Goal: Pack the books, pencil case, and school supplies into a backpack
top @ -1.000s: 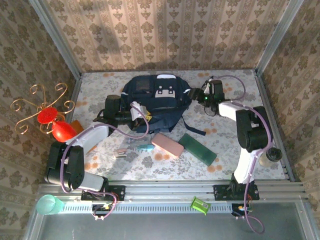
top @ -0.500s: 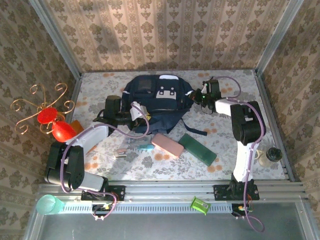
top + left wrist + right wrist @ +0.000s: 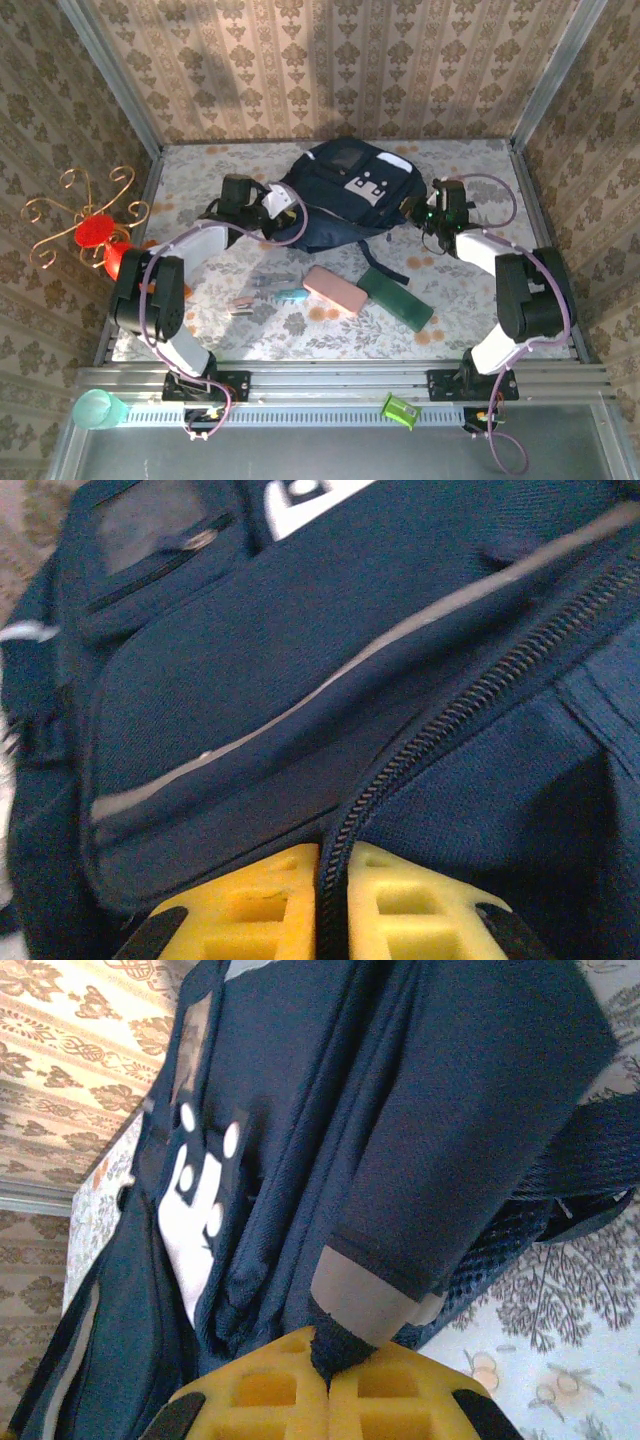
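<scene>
The dark navy backpack (image 3: 345,190) lies tilted at the back middle of the table, held from both sides. My left gripper (image 3: 272,205) is shut on its left side; in the left wrist view the yellow fingers (image 3: 255,910) pinch fabric along a zip of the backpack (image 3: 330,670). My right gripper (image 3: 420,212) is shut on a dark strap loop (image 3: 345,1345) of the backpack (image 3: 400,1110). Nearer the front lie the pink pencil case (image 3: 333,289), a thin dark green-blue book (image 3: 396,298), a teal-handled tool (image 3: 289,294) and thin pen-like sticks (image 3: 242,303). The yellow book is out of view.
A red ornament on a gold wire stand (image 3: 95,232) stands past the table's left edge. A teal cup (image 3: 95,408) and a small green item (image 3: 400,410) sit on the front rail. Patterned walls (image 3: 330,70) close in the back and sides.
The backpack has swung round and shifted to the right. My left gripper has followed it toward the back and right, while the right gripper has moved right and nearer with the strap.
</scene>
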Robot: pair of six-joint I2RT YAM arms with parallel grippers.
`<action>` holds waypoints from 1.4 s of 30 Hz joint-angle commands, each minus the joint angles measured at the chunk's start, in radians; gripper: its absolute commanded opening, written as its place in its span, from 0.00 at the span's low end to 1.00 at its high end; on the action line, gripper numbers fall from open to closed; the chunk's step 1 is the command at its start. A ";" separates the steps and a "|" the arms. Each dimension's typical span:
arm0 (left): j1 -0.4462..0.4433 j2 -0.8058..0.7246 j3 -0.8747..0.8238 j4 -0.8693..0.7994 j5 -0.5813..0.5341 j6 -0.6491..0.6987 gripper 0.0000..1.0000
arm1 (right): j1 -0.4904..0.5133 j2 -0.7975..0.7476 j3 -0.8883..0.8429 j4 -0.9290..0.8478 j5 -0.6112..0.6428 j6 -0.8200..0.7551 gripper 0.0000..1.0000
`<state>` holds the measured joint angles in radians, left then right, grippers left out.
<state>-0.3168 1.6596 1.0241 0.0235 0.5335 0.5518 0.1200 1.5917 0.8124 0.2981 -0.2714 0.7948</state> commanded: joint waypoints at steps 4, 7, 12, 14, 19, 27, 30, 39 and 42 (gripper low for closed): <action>0.040 0.072 0.105 0.025 -0.225 -0.139 0.13 | 0.118 -0.154 -0.086 0.082 0.090 0.056 0.03; 0.056 0.094 0.121 0.037 -0.247 -0.179 0.13 | 0.176 -0.192 -0.123 0.084 0.153 0.069 0.04; 0.073 0.128 0.143 0.040 -0.285 -0.219 0.17 | 0.262 -0.193 -0.165 0.083 0.236 0.068 0.04; 0.079 0.134 0.146 0.046 -0.293 -0.233 0.21 | 0.289 -0.183 -0.185 0.090 0.251 0.073 0.05; 0.091 0.127 0.137 0.055 -0.334 -0.279 0.40 | 0.334 -0.094 -0.227 0.130 0.235 0.095 0.14; 0.114 -0.019 0.025 0.025 -0.523 -0.462 0.61 | 0.323 -0.132 -0.203 0.007 0.227 -0.021 0.33; 0.113 -0.103 -0.036 0.001 -0.534 -0.546 0.66 | 0.323 -0.219 -0.190 -0.097 0.286 -0.093 0.38; -0.177 -0.345 -0.227 0.082 -0.452 -0.800 0.67 | 0.345 -0.324 -0.150 -0.156 0.235 -0.251 0.48; -0.262 -0.298 -0.193 0.056 -0.448 -0.768 0.64 | 0.369 -0.236 -0.088 -0.125 0.157 -0.268 0.48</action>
<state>-0.5358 1.3315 0.8192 0.0795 0.0700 -0.1848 0.4660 1.2896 0.6701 0.1688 -0.0303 0.5861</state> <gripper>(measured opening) 0.647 0.474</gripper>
